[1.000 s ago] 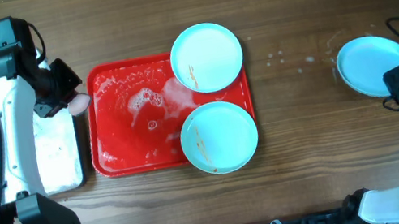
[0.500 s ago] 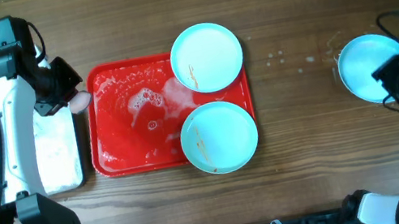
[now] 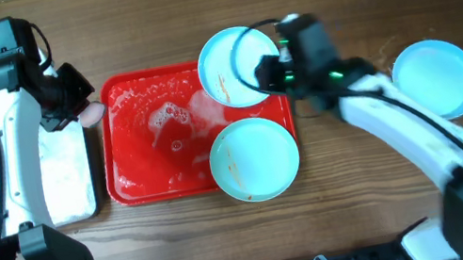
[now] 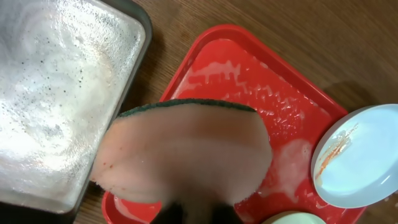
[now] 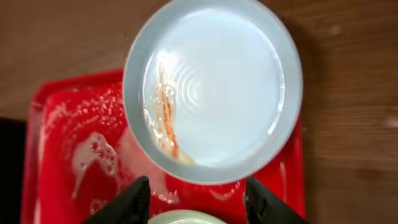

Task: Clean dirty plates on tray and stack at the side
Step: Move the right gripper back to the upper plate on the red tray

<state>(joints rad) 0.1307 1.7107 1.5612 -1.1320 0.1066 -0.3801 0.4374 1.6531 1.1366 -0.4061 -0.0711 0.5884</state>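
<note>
A black-rimmed rectangular metal tray [image 4: 56, 106], foamy white inside, is seen on the brown wooden worktop [image 3: 351, 209]; a pink sponge [image 4: 183, 152] with a green scouring back is seen by its edge.

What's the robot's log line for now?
left hand: shut on sponge | right hand: open, at far plate | near plate: smeared, on tray | side plate: on table

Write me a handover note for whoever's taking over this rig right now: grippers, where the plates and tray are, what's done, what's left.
Grippers: the left gripper is shut on the sponge, at the left edge of the red tray, beside the black-rimmed tray. The right gripper is open, hovering over the far plate, holding nothing.
Plates: the far plate and near plate sit on the tray's right side, both with brownish smears. The third plate lies on the table off to the right and looks clean.
Done: one plate set aside.
Left: clean the two smeared plates and stack them on it.
</note>
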